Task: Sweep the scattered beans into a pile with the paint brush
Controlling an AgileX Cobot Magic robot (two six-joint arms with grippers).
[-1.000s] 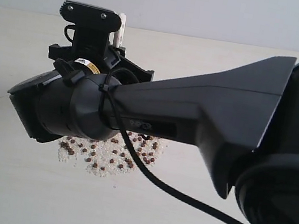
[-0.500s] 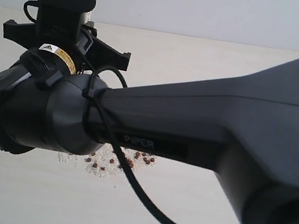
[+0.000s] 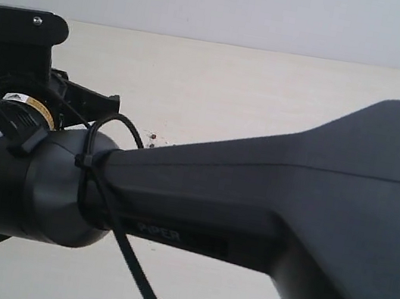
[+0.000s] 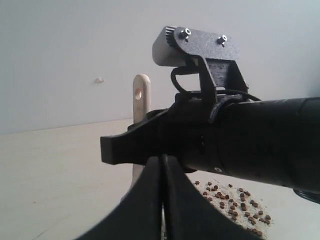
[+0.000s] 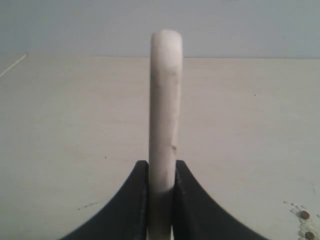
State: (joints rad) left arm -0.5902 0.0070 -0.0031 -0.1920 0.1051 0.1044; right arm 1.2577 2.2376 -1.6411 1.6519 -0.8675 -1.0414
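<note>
My right gripper (image 5: 161, 167) is shut on the paint brush (image 5: 165, 100), whose pale wooden handle stands edge-on between the jaws. In the left wrist view the handle (image 4: 141, 100) with its end hole rises behind the right arm (image 4: 260, 140); the bristles are hidden. Reddish-brown beans (image 4: 232, 200) lie with pale crumbs in one gathered patch on the table beneath that arm. My left gripper (image 4: 164, 165) is shut and empty, some way short of the patch. In the exterior view the right arm (image 3: 252, 204) hides the patch; only two stray beans (image 3: 152, 141) show.
The pale table (image 3: 271, 92) runs back to a plain wall (image 3: 284, 14). A black cable (image 3: 128, 260) hangs from the right wrist. Two more beans (image 5: 306, 224) lie at the edge of the right wrist view.
The right arm has swung left and toward the exterior camera, carrying the brush. It now covers the bean patch there, and the handle no longer shows in that view.
</note>
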